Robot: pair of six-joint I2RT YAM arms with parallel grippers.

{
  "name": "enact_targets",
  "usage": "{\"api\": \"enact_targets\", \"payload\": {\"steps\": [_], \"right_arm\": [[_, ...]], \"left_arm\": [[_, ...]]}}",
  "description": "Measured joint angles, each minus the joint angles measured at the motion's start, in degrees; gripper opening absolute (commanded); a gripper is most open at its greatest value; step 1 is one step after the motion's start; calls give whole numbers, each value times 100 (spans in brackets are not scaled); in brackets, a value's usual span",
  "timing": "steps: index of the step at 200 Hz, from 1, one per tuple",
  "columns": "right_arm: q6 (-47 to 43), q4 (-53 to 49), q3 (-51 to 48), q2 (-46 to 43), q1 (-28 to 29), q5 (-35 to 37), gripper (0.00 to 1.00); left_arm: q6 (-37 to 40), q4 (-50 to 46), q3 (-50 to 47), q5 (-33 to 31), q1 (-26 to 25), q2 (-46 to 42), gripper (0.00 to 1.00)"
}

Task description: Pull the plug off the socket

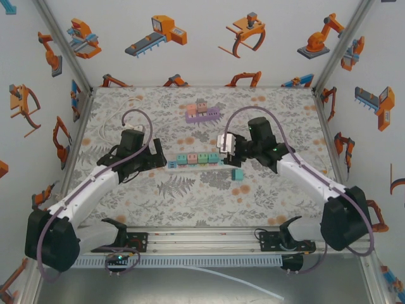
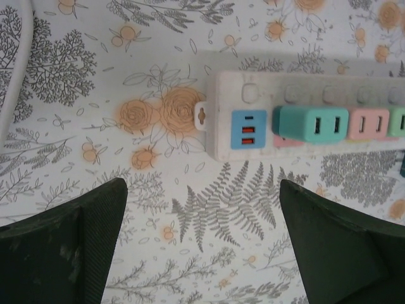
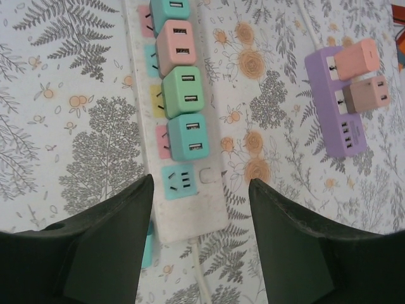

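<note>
While the left end effector (image 2: 202, 190) and right end effector (image 3: 201, 183) are held open over opposite ends of the power strip (image 2: 224, 101) at mid-desk, approach is judged unfinished; the nearest teal plug (image 3: 188, 136) must next be clamped and drawn out.

The white power strip (image 3: 190, 218) lies flat on the middle of the worktop (image 1: 190, 202), its length running from 9 to 3 o'clock in the top view. Four cube USB plugs sit seated in a row along it: teal plug (image 3: 169, 7), pink plug (image 3: 175, 46), green plug (image 3: 183, 90), second teal plug (image 3: 188, 136). Next comes a bare teal-faced socket (image 3: 179, 182). A loose teal cube (image 1: 238, 173) lies at 4 o'clock off the strip's right end.
</note>
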Motion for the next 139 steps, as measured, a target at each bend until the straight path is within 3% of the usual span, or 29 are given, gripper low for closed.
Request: {"api": "enact_targets", "payload": {"steps": [77,139], "right_arm": [[-431,-146,605,1491,306,-26,52],[-496,-140,857,2070,343,4,42]], "left_arm": [[107,527,153,372,136,1362,70],[114,831,302,717,136,1937,61]]}}
